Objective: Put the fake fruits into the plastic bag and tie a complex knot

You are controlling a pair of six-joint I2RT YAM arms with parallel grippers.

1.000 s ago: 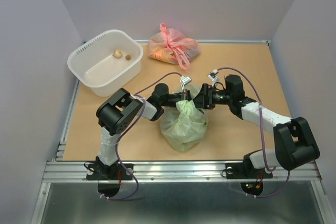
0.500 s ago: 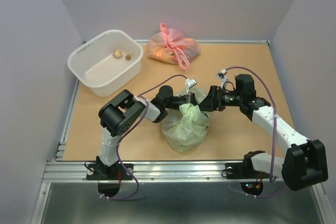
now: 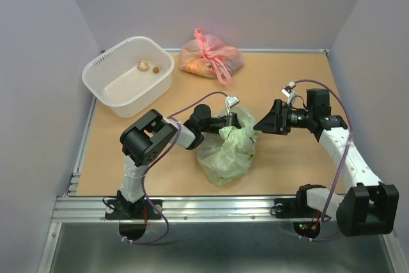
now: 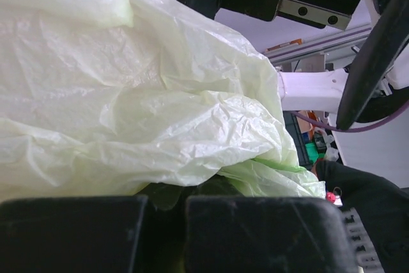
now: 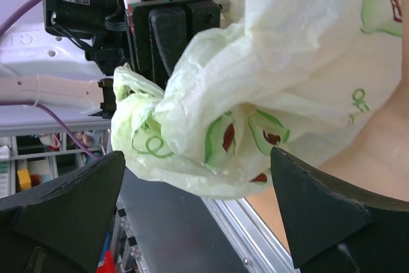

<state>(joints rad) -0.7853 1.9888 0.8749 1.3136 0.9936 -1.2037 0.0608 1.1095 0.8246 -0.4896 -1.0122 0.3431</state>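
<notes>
From above, the plastic bag (image 3: 225,155) sits mid-bench toward the near edge, its bunched neck clamped by the left gripper (image 3: 224,124), seemingly to steady it for knotting; the left wrist view shows the pads (image 4: 77,238) closed on green film; the right wrist view shows the right gripper (image 5: 198,158) spread wide, empty, facing the neck.

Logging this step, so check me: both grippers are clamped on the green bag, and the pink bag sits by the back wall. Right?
Not quite. Only the left gripper is clamped on the green bag; the right gripper is wide open and not gripping it, as the right wrist view shows. The pink bag does sit by the back wall.
</notes>
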